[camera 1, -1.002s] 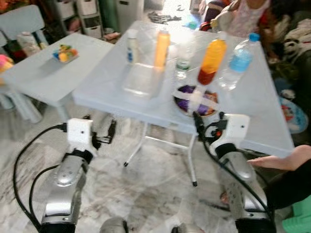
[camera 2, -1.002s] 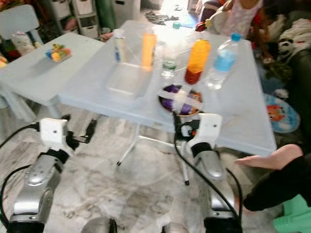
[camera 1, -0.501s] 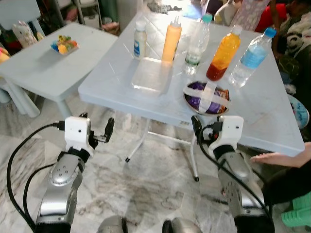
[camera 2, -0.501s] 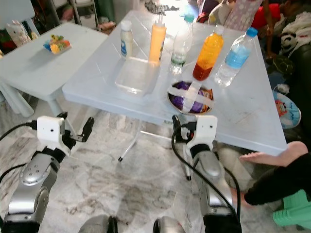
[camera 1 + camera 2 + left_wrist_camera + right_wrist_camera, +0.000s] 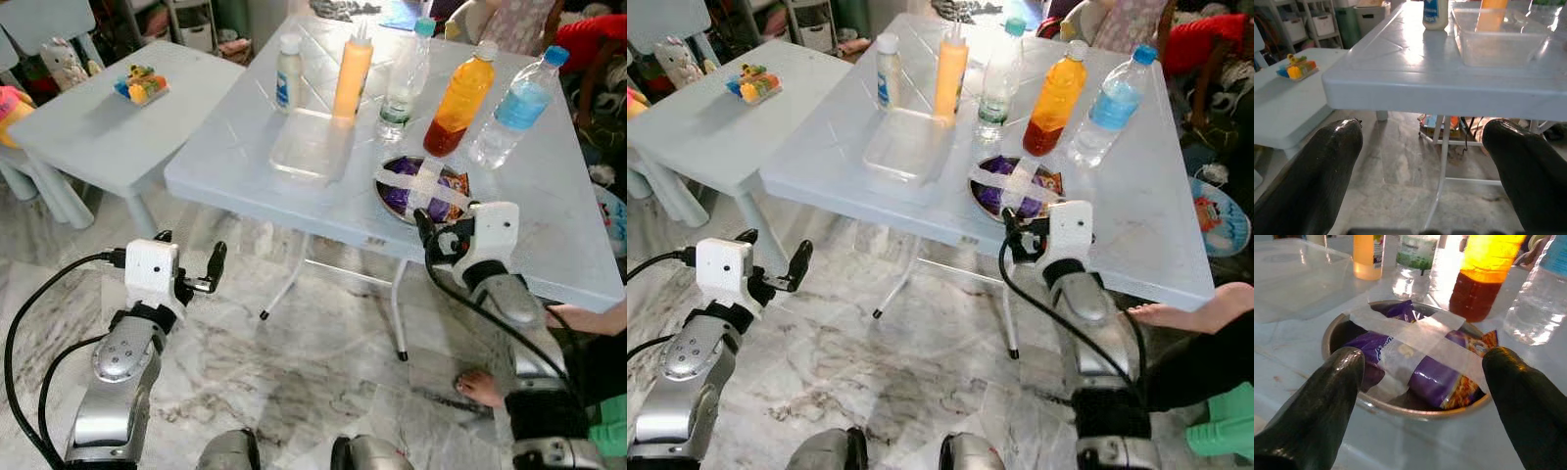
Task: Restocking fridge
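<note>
Pale blue plastic is what you face: a small side table (image 5: pixel 98 137) at ten o'clock with a toy tray (image 5: pixel 140 84) on it, and the big folding tabletop (image 5: pixel 245 157) from eleven to two o'clock.

Your left gripper (image 5: pixel 201 277) hangs at eight o'clock, below the tabletop's near left corner and over the marble floor (image 5: pixel 294 392). Its fingers (image 5: pixel 1312 176) stand wide apart; the wrist view looks between them at the table edge and its white legs.

On the tabletop, from left to right, you have a small white bottle (image 5: pixel 289 71), a tall orange squeeze bottle (image 5: pixel 353 70), a clear water bottle with a green cap (image 5: pixel 405 78), an orange juice bottle (image 5: pixel 460 98) with darker liquid at its bottom, and a blue-tinted water bottle (image 5: pixel 517 108). A clear plastic box (image 5: pixel 312 145) lies just in front of the first two, near twelve o'clock.

A metal bowl (image 5: pixel 1332 330) sits at one o'clock, just in front of the juice bottle. It holds purple snack packets (image 5: pixel 1430 377), held down by crossed strips of white tape (image 5: pixel 1415 340).

Your right gripper (image 5: pixel 423 235) is at the bowl's near edge, close to the table's front edge. Its fingers (image 5: pixel 1317 406) are spread wide on either side of the bowl in the wrist view, holding nothing.

A person's bare foot (image 5: pixel 1190 305) shows at four o'clock, beside your right arm.
</note>
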You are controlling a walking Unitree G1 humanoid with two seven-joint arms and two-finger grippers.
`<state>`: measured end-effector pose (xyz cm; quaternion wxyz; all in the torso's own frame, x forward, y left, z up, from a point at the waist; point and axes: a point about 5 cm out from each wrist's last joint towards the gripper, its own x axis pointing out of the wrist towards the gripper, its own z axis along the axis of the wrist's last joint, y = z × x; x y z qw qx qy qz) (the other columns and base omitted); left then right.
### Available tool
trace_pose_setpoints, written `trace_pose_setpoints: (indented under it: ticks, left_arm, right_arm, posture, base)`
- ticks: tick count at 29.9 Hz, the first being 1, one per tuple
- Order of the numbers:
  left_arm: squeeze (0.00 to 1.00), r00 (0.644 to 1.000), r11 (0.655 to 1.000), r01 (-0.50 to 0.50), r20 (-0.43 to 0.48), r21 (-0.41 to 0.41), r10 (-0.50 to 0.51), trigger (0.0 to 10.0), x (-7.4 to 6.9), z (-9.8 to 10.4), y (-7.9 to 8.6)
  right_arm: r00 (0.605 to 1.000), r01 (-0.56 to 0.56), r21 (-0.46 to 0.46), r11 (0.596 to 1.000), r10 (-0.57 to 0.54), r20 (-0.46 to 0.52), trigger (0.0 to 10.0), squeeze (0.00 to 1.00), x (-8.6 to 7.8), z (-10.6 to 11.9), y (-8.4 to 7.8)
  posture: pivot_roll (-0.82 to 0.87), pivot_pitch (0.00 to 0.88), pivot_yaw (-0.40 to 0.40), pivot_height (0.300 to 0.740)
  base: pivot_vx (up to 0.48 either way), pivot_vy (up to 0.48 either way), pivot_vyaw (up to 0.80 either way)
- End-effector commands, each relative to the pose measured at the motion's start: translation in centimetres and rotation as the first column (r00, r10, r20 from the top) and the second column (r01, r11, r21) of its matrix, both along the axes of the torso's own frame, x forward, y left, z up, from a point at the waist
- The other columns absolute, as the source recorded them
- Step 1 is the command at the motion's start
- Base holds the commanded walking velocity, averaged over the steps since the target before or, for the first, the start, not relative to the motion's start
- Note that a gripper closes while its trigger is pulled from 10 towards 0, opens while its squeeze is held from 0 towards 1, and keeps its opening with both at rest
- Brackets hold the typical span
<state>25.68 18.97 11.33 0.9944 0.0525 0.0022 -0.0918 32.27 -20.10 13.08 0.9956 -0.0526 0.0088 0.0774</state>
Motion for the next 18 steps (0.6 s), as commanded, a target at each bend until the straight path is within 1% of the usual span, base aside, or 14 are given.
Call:
trace_pose_setpoints:
  ticks: [1, 3, 4, 6, 7, 8, 10, 12, 13, 14, 16, 17, 18]
  left_arm:
    - [0.00, 1.000, 1.000, 0.010, -0.012, 0.013, -0.010, 10.0, -0.3, 0.0, 0.0]
    - [0.00, 1.000, 1.000, 0.009, -0.017, 0.016, -0.008, 10.0, -0.4, 0.0, 0.2]
    - [0.00, 1.000, 1.000, 0.009, -0.017, 0.016, -0.008, 10.0, -0.4, 0.0, 0.2]
    - [0.00, 1.000, 1.000, 0.004, -0.024, 0.025, -0.004, 10.0, -0.6, 0.1, 0.4]
    - [0.00, 1.000, 1.000, 0.004, -0.024, 0.025, -0.004, 10.0, -0.6, 0.1, 0.4]
    - [0.00, 1.000, 1.000, 0.001, -0.027, 0.028, -0.001, 10.0, -0.7, 0.1, 0.5]
    - [0.00, 1.000, 1.000, -0.001, -0.031, 0.029, 0.002, 10.0, -0.7, 0.1, 0.6]
    - [0.00, 0.999, 1.000, -0.002, -0.036, 0.031, 0.003, 10.0, -0.8, 0.1, 0.6]
    - [0.00, 0.999, 1.000, -0.002, -0.036, 0.031, 0.003, 10.0, -0.8, 0.1, 0.6]
    - [0.00, 0.999, 1.000, -0.001, -0.038, 0.031, 0.002, 10.0, -0.8, 0.2, 0.6]
    - [0.00, 0.999, 1.000, 0.000, -0.039, 0.031, 0.002, 10.0, -0.9, 0.2, 0.6]
    - [0.00, 0.999, 0.999, 0.001, -0.042, 0.032, 0.001, 10.0, -0.9, 0.2, 0.6]
    - [0.00, 0.999, 0.999, 0.001, -0.044, 0.032, 0.000, 10.0, -0.9, 0.2, 0.5]
  right_arm:
    - [0.999, -0.042, 0.005, 0.999, 0.042, -0.005, 10.0, 0.00, 0.4, 0.2, -0.3]
    - [0.995, -0.099, -0.001, 0.995, 0.099, 0.005, 10.0, 0.00, 0.9, 0.7, -0.1]
    - [0.995, -0.099, -0.001, 0.995, 0.099, 0.005, 10.0, 0.00, 0.9, 0.7, -0.1]
    - [0.975, -0.220, -0.008, 0.975, 0.220, 0.012, 10.0, 0.00, 1.4, 1.2, 1.0]
    - [0.975, -0.220, -0.008, 0.975, 0.220, 0.012, 10.0, 0.00, 1.4, 1.2, 1.0]
    - [0.961, -0.275, -0.009, 0.962, 0.275, 0.018, 10.0, 0.00, 1.5, 1.5, 1.5]
    - [0.946, -0.324, -0.026, 0.946, 0.325, 0.016, 10.0, 0.00, 1.6, 1.6, 1.8]
    - [0.917, -0.398, -0.042, 0.916, 0.398, -0.009, 10.0, 0.00, 1.9, 1.7, 2.2]
    - [0.917, -0.398, -0.042, 0.916, 0.398, -0.009, 10.0, 0.00, 1.9, 1.7, 2.2]
    - [0.906, -0.424, -0.047, 0.904, 0.424, -0.020, 10.0, 0.00, 1.9, 1.6, 2.2]
    - [0.903, -0.430, -0.060, 0.901, 0.429, -0.032, 10.0, 0.00, 1.9, 1.5, 2.1]
    - [0.901, -0.433, -0.062, 0.899, 0.430, -0.056, 10.0, 0.00, 1.9, 1.3, 1.8]
    - [0.901, -0.432, -0.066, 0.900, 0.427, -0.069, 9.5, 0.00, 1.9, 1.2, 1.6]
  posture:
    - [0.08, 0.164, -0.052, 0.740]
    - [0.08, 0.170, -0.050, 0.740]
    - [0.08, 0.170, -0.050, 0.740]
    - [0.10, 0.176, -0.048, 0.740]
    - [0.10, 0.176, -0.048, 0.740]
    - [0.10, 0.177, -0.046, 0.740]
    - [0.10, 0.179, -0.044, 0.740]
    - [0.11, 0.181, -0.043, 0.740]
    - [0.11, 0.181, -0.043, 0.740]
    - [0.11, 0.181, -0.042, 0.740]
    - [0.11, 0.182, -0.041, 0.740]
    - [0.11, 0.182, -0.042, 0.740]
    - [0.11, 0.182, -0.041, 0.740]
  base:
    - [0.000, 0.000, 0.00]
    - [0.000, 0.000, 0.00]
    - [0.000, 0.000, 0.00]
    - [0.000, 0.000, 0.00]
    - [0.000, 0.000, 0.00]
    - [0.000, 0.000, 0.00]
    - [0.000, 0.000, 0.00]
    - [0.000, 0.000, 0.00]
    - [0.000, 0.000, 0.00]
    - [0.000, 0.000, 0.00]
    - [0.000, 0.000, 0.00]
    - [0.000, 0.000, 0.00]
    - [0.000, 0.000, 0.00]
